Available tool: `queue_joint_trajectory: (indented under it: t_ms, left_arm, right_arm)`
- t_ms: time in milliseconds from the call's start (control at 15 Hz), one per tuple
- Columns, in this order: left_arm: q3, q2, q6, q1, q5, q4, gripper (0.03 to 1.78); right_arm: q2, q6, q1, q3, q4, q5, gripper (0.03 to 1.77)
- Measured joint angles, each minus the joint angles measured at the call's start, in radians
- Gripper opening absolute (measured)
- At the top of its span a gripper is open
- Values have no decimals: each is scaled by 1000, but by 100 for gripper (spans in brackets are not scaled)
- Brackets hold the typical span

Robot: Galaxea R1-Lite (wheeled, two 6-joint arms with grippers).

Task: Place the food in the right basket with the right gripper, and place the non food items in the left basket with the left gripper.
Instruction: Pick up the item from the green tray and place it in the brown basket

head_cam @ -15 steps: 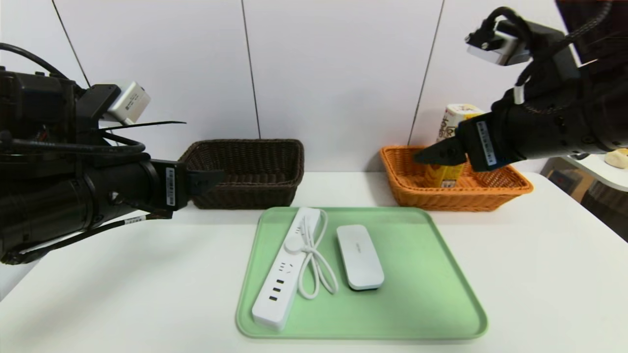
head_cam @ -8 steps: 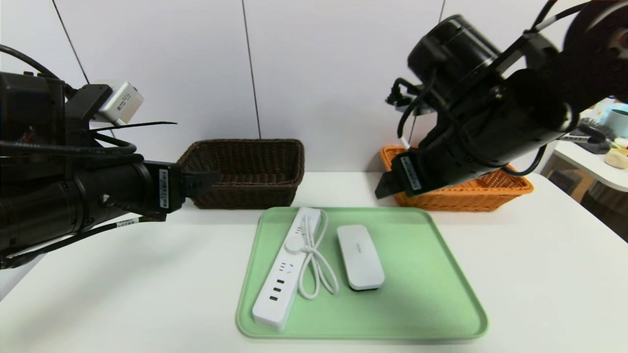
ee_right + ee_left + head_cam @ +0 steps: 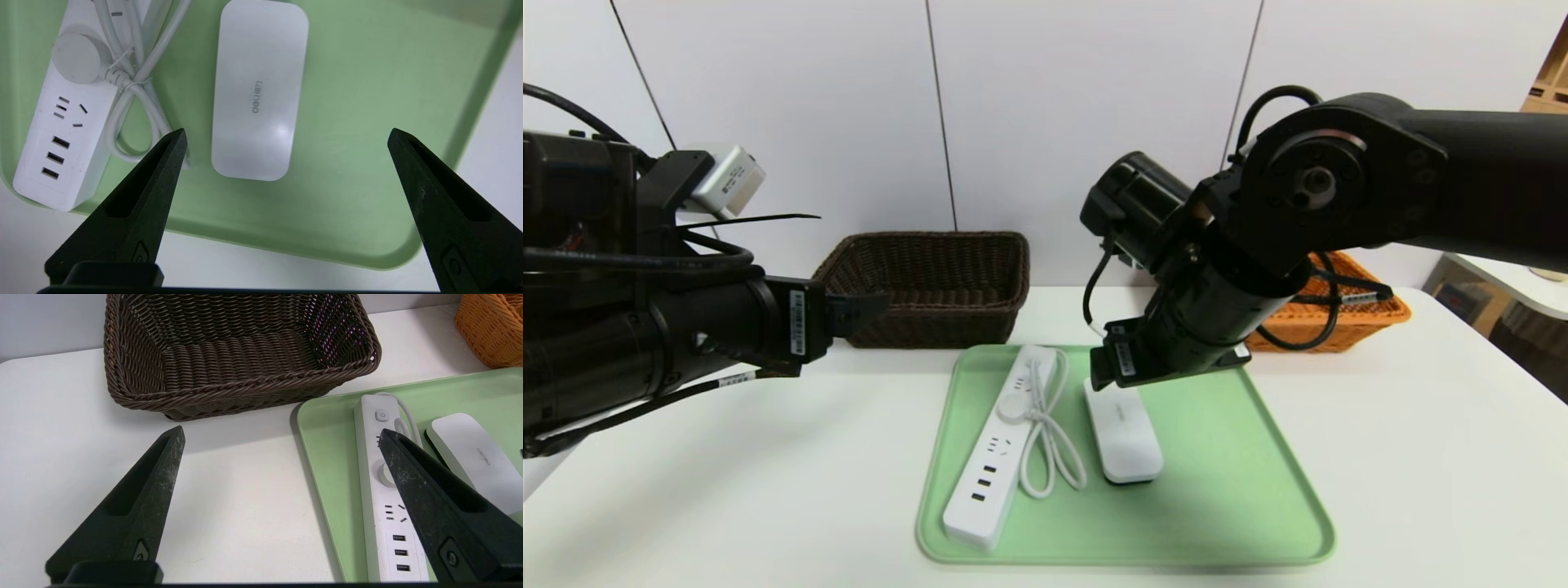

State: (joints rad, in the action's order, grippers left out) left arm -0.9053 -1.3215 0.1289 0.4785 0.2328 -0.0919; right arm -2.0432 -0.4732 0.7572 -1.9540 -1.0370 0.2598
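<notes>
The right gripper (image 3: 286, 134) hangs over the green tray (image 3: 1241, 506), tilted steeply down, its two black fingers (image 3: 135, 200) spread wide with nothing between them. Beneath it lies the flat white device (image 3: 259, 92), a rounded oblong with small grey lettering, resting flat on the tray just beside the power strip (image 3: 1001, 445). From where the head camera looks, the arm's wrist covers the far end of the device, and the fingers themselves are hidden behind the arm body, so I go by the wrist view for their spread.

The power strip lies lengthwise on the left part of the tray, its looped white cord (image 3: 1049, 441) tied and lying between strip and device.

The left gripper (image 3: 282, 433) is held off to the left above the white table (image 3: 686, 490), pointing forward and slightly down toward the dark brown basket (image 3: 939, 282). Its fingers are also wide apart and hold nothing. That basket sits behind the tray's left corner, and no item shows inside it.

The orange basket (image 3: 1372, 314) stands behind the tray's right corner, mostly covered by the right arm. I cannot make out the snack carton from here; whether it sits in that basket behind the arm is not something I can tell.
</notes>
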Motion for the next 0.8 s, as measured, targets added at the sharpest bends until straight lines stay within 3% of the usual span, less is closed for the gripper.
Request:
queue_joint_trajectory:
  t_ms: [200, 800]
  left_arm:
    - [3, 1, 2, 0, -2, 0, 169]
    - [3, -4, 2, 0, -7, -1, 169]
  right_arm:
    - [-31, -60, 6, 0, 0, -23, 169]
    - [-114, -101, -5, 1, 6, -63, 170]
